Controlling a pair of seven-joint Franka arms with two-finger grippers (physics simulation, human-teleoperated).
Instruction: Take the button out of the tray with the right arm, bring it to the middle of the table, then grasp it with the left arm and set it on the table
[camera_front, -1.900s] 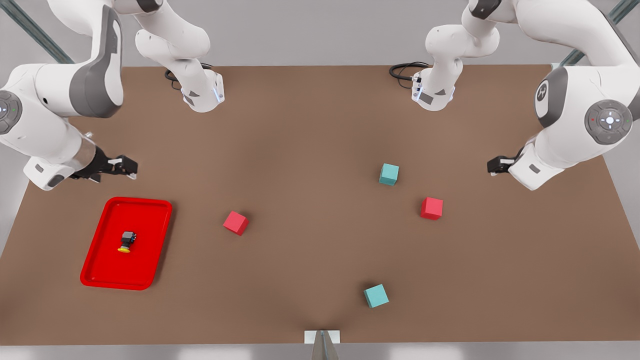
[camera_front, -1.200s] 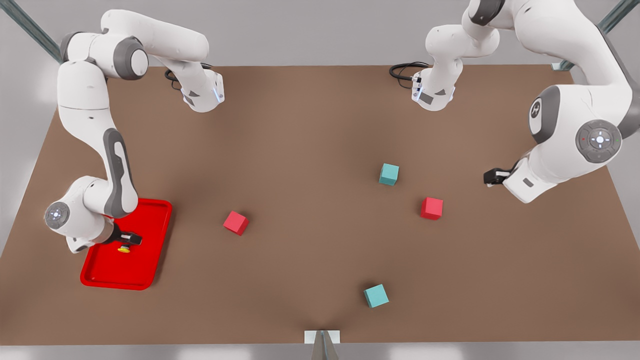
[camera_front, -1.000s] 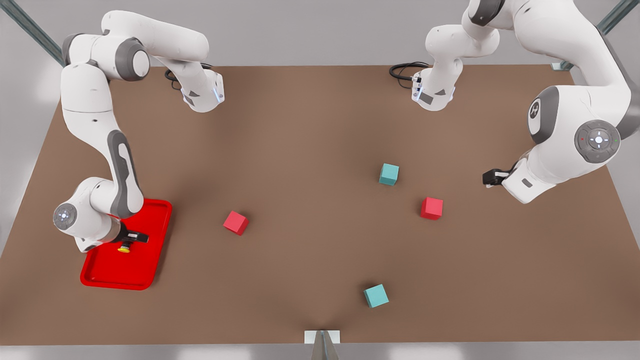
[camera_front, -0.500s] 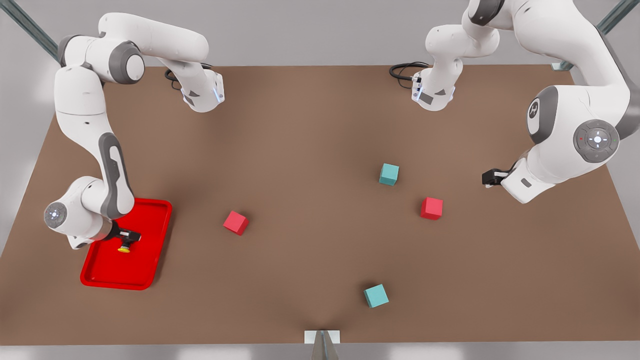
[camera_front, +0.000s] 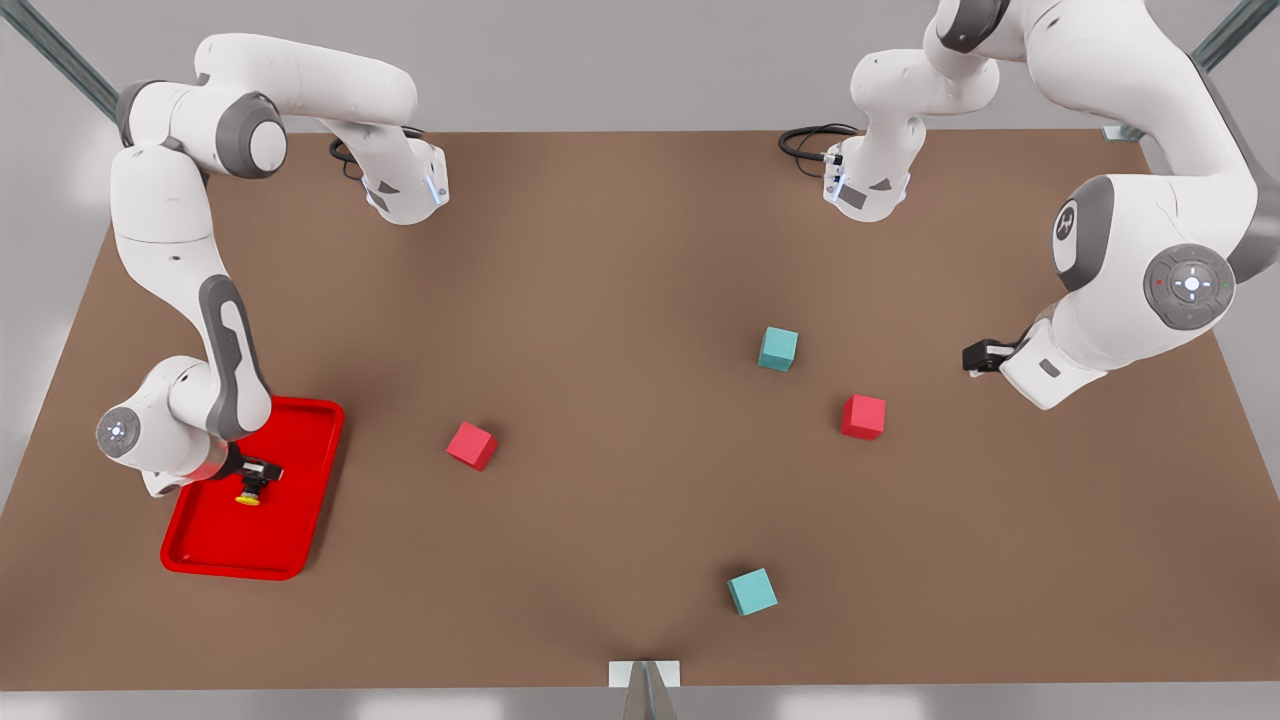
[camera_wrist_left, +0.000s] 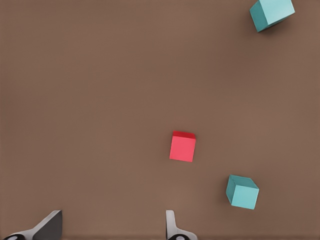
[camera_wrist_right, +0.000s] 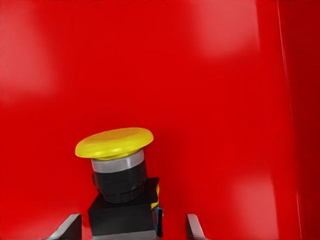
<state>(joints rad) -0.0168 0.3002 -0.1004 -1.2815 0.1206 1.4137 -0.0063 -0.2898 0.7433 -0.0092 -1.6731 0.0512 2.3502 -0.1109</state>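
The button (camera_wrist_right: 119, 175), yellow cap on a dark blocky body, lies on its side in the red tray (camera_front: 250, 545) at the front view's left. In the front view its yellow cap (camera_front: 247, 498) pokes out below my right gripper (camera_front: 262, 470). That gripper is down in the tray, open, with its fingertips (camera_wrist_right: 192, 225) on either side of the button's body and a small gap on each side. My left gripper (camera_front: 975, 357) waits open above the table (camera_front: 620, 250) at the front view's right, with nothing between its fingers (camera_wrist_left: 172, 227).
Two red cubes (camera_front: 471, 445) (camera_front: 863, 416) and two teal cubes (camera_front: 777, 349) (camera_front: 752, 591) are scattered over the middle and right of the table. The left wrist view looks down on a red cube (camera_wrist_left: 182, 146) and two teal cubes (camera_wrist_left: 242, 192) (camera_wrist_left: 271, 12).
My right arm came down from behind the tray and lowered its gripper around the button. It has barely shifted in the last half second. The left arm drifted slightly.
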